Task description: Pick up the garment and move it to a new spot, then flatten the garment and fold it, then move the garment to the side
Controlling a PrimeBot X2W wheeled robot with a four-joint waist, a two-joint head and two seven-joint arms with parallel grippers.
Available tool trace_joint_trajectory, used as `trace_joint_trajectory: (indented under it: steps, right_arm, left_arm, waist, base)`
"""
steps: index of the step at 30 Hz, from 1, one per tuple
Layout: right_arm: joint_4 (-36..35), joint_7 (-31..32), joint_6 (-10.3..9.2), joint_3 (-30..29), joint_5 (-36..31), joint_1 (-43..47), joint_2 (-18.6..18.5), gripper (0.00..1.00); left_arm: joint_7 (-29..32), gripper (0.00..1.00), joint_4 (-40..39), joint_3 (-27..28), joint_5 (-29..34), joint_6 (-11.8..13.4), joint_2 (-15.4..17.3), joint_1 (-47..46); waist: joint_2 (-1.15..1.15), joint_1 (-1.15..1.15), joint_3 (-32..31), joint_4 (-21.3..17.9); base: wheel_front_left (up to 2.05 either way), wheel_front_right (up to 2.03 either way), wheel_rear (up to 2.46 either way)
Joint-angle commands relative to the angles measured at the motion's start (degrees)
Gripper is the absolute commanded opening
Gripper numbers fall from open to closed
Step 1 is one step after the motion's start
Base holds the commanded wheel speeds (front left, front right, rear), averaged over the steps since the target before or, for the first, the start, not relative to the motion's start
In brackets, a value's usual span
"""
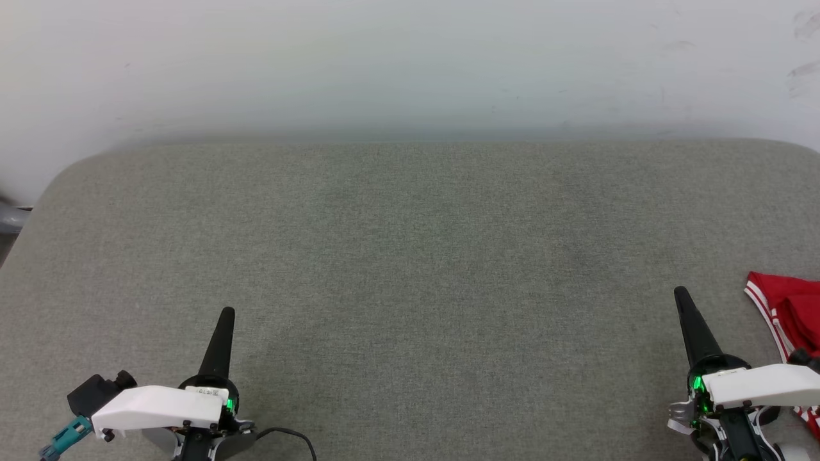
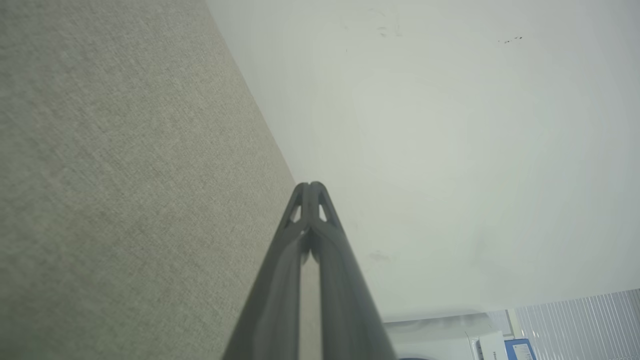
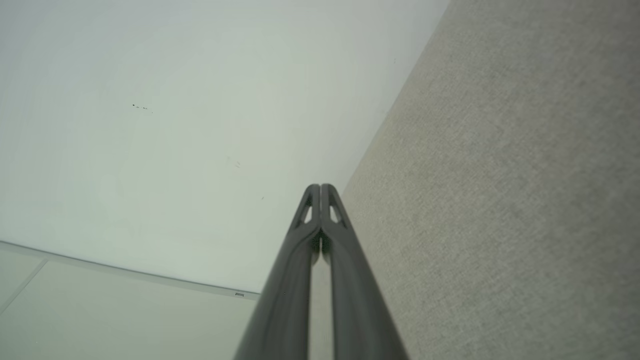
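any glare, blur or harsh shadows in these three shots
Head view: soft, even light, no glare or hard shadows on the grey fabric surface; its far edge fades into the white wall; the red garment is cropped by the right edge. Left wrist view: the left gripper is crisp at the tips, blurred toward the bottom edge. Right wrist view: the right gripper blurs likewise.

We can't read any text here. The left gripper [image 1: 226, 314] has a small white sticker [image 1: 211, 391] on its body with dark print, too small for us to make out. The tiny tag [image 3: 239, 294] on the pale strip [image 3: 125, 270] is illegible. The blue-and-white box [image 2: 520, 348] has blurred print and no brand we can name.
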Motion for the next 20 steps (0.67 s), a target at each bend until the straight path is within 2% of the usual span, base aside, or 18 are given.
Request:
trace_joint_trajectory:
  steps: [1, 20]
  right_arm:
    - [-0.2, 0.3, -0.01, -0.2, 1.4, -0.8, 0.2, 0.00]
    - [0.5, 2.0, -0.01, -0.5, 10.3, -0.7, 0.2, 0.00]
  left_arm:
    - [0.4, 0.00, -0.1, 0.3, -1.3, -0.1, 0.1, -1.3]
    - [3.0, 0.00, 1.0, 1.2, -9.7, -0.2, -0.3, -1.8]
  waist:
    - [0.00, 0.00, -0.1, 0.0]
    - [0.00, 0.00, -0.9, -0.3]
  base:
    - [0.00, 0.00, 0.00]
    - [0.00, 0.00, 0.00]
